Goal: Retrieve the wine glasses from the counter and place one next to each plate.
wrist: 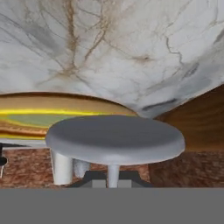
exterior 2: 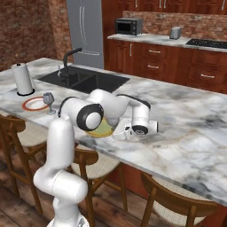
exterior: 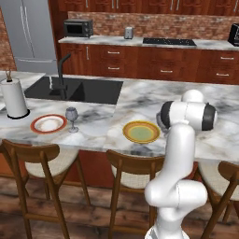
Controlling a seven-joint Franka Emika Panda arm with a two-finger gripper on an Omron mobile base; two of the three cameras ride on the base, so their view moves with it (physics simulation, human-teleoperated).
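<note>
Our gripper (wrist: 113, 181) is clamped on the stem of a wine glass (wrist: 114, 139), its foot toward the camera, just beside the yellow plate (wrist: 52, 117) on the bench (wrist: 131, 52), needing only lowering.

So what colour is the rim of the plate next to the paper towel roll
Orange-red, with a white centre. The plate shows best in the left base view.

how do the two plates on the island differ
The orange-red plate has a white centre; the yellow plate has a greenish one. The orange-red plate sits near the paper towel roll with a wine glass beside it; the yellow plate lies by the arm. Both are round, flat, on the marble top.
</note>
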